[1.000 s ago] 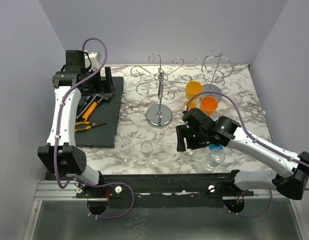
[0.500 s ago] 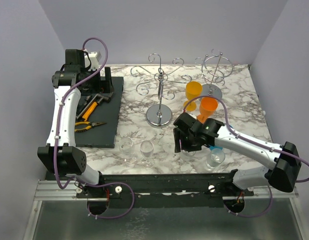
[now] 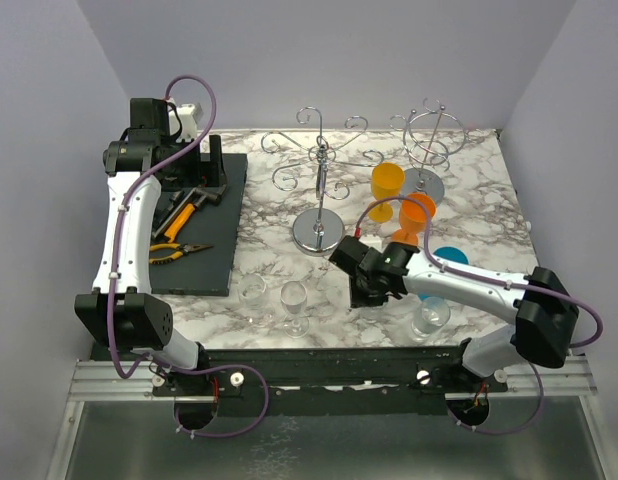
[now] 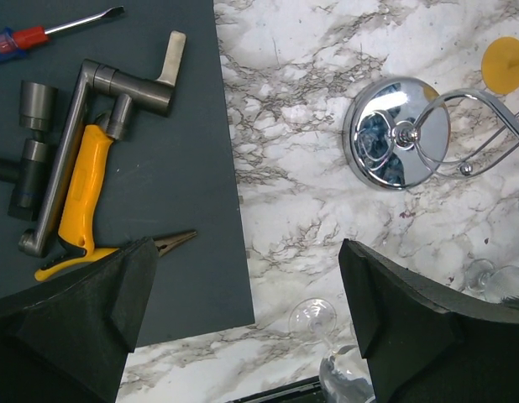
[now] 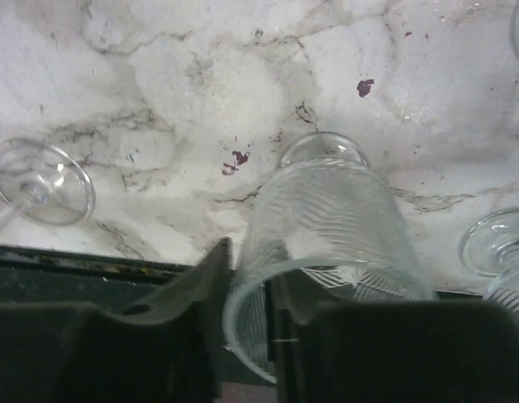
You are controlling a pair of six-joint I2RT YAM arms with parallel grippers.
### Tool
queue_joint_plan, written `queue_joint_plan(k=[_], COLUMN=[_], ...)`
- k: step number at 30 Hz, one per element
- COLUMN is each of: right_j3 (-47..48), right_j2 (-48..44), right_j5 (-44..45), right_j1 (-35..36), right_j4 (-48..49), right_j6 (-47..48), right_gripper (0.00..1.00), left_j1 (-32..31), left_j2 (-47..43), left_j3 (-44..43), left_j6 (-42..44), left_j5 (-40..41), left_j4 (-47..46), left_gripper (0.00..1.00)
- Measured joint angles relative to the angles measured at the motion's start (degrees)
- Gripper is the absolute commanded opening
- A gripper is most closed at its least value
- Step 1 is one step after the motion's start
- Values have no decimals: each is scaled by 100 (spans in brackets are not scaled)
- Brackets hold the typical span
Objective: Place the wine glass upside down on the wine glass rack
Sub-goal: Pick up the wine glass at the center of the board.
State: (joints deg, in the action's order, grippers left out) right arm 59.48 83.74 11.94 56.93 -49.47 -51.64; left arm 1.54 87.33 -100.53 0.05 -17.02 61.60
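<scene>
No lettering, label, brand mark or number is legible in any view, including on the screwdriver handle and the wine glass rack.

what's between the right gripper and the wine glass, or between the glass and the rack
Nothing visible. The right gripper has its jaws astride the wine glass rim, and the path to the rack is free; the orange glasses stand right of it.

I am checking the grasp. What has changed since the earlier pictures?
The right gripper moved left in the top view and closed onto the rim of the clear glass, which still stands on the table. The left gripper stayed open over the tool mat.
</scene>
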Motion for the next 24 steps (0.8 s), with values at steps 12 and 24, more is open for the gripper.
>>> queue_joint_plan(k=[12,24], right_j3=[319,2686], right_j2=[-420,-1513], right_j5=[249,192], right_j1=[57,70], right_j4=[-389,-691], right_j6=[-111,442], right_gripper=[1,1], left_j1=[0,0], left_j2=[0,-74], left_j3=[-219,-551], left_j6=[26,162], left_j5=[-146,-1340], left_j4=[144,461], left_gripper=[99,99])
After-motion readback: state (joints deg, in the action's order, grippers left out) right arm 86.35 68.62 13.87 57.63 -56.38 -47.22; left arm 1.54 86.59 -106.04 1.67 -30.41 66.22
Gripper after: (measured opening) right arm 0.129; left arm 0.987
